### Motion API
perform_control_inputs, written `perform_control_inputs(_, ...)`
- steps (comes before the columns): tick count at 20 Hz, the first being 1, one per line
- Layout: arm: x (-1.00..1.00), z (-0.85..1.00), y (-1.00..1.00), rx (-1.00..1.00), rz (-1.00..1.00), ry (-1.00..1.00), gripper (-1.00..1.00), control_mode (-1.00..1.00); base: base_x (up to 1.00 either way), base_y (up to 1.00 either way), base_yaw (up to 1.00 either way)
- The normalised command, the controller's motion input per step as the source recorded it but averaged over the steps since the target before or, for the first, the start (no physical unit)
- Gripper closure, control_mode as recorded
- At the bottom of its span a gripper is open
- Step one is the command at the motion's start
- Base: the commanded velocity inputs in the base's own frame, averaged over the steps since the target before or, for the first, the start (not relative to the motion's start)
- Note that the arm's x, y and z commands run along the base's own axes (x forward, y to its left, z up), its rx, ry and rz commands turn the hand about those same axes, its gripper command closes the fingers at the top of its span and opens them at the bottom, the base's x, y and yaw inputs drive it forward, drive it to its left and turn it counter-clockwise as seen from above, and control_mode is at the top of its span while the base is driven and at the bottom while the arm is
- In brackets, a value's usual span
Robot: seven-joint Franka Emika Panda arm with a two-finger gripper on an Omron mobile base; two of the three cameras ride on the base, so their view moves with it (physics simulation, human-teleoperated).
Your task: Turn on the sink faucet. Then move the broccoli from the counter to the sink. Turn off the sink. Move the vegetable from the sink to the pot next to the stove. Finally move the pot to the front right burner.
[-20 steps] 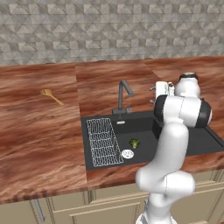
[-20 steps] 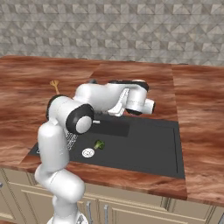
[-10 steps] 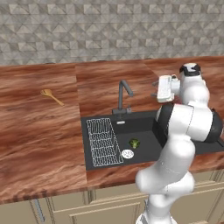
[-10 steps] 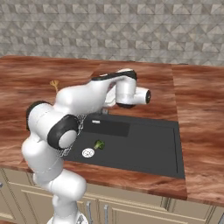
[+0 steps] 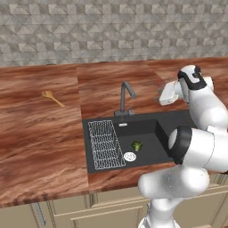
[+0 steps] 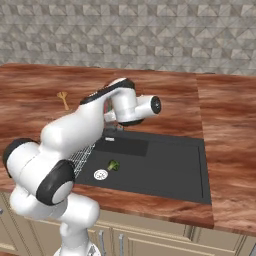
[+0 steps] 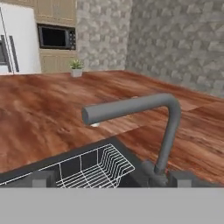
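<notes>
The sink faucet (image 5: pixel 126 99) stands behind the black sink (image 5: pixel 178 120), its bent spout (image 7: pixel 127 109) reaching over the basin. My gripper (image 5: pixel 158 94) hovers to the right of the faucet at spout height, pointing at it and apart from it. In the hand view its fingertips (image 7: pixel 43 178) stand wide apart, open and empty, and the faucet stem (image 7: pixel 167 135) rises ahead on the right. The broccoli (image 5: pixel 136 145) lies on the sink floor beside the round drain (image 5: pixel 129 156), and it also appears in the right base view (image 6: pixel 113 165). The reddish-brown counter (image 5: pixel 40 133) surrounds the sink.
A white wire rack (image 5: pixel 106 143) fills the sink's left side. A wooden spoon (image 5: pixel 52 98) lies on the counter far to the left. My own arm (image 6: pixel 75 130) crosses over the sink's left rear in the right base view. A tiled wall (image 5: pixel 111 31) backs the counter.
The hand has swung left toward the faucet and turned to face it, while the elbow moved out to the right. The broccoli has stayed in the sink.
</notes>
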Motion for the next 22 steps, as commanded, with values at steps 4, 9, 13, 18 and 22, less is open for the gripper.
perform_control_inputs(4, -0.48, -0.07, 0.27, -0.07, -0.27, 0.29, -1.0, -1.0, 0.0, 0.0, 0.0)
perform_control_inputs(9, -0.35, -0.22, 0.35, -0.06, -0.3, 0.29, -1.0, -1.0, 0.0, 0.0, 0.0)
perform_control_inputs(13, -0.29, -0.42, 0.37, -0.05, -0.31, 0.23, -1.0, -1.0, 0.0, 0.0, 0.0)
perform_control_inputs(18, -0.09, -0.5, 0.3, -0.06, -0.26, 0.28, -1.0, -1.0, 0.0, 0.0, 0.0)
perform_control_inputs(22, -0.01, -0.59, 0.0, -0.02, -0.16, 0.1, -1.0, -1.0, 0.0, 0.0, 0.0)
